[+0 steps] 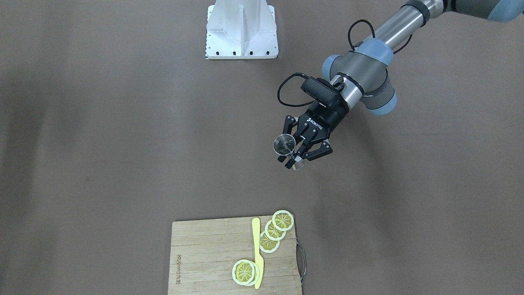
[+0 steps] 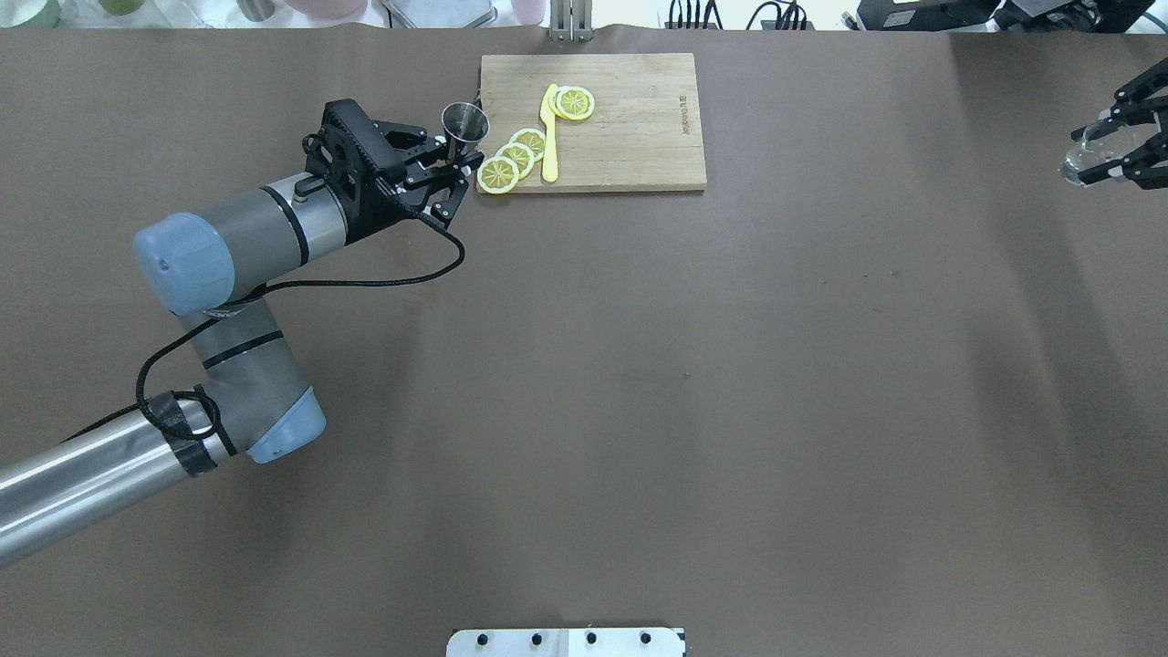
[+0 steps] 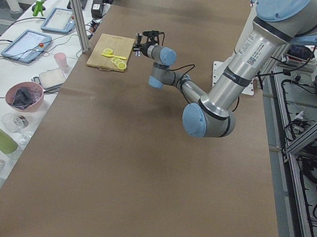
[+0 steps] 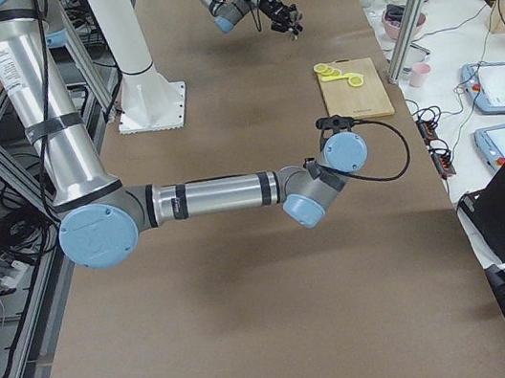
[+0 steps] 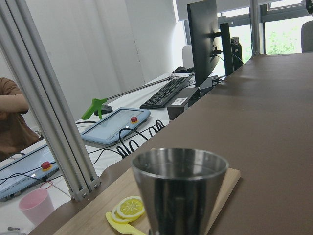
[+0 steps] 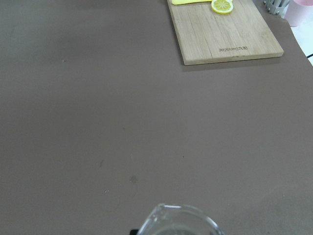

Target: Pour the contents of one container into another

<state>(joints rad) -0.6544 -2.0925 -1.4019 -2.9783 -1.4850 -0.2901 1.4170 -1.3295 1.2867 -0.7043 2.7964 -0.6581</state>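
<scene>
Deciding relation: the glass [image 2: 1077,166] is held well apart from the jigger [image 2: 465,123], across the whole table [image 2: 639,411] toward the robot's right; that gap is to be closed before any tilt
Left gripper [image 2: 456,169]: clamped on the jigger's narrow waist, just beside the end of the cutting board [image 2: 630,128] where lemon slices [image 2: 516,155] lie
Jigger axis: upright, with the wide mouth turned up
Right gripper [image 2: 1092,151]: closed around the glass at the table's right end
Nearer arm: each vessel is already held, so neither has to be reached for
Jigger contents: only bare metal is seen inside from the front-facing camera; it is judged empty
Glass contents: only the rim is shown by the right wrist camera; whether liquid is inside cannot be told
</scene>
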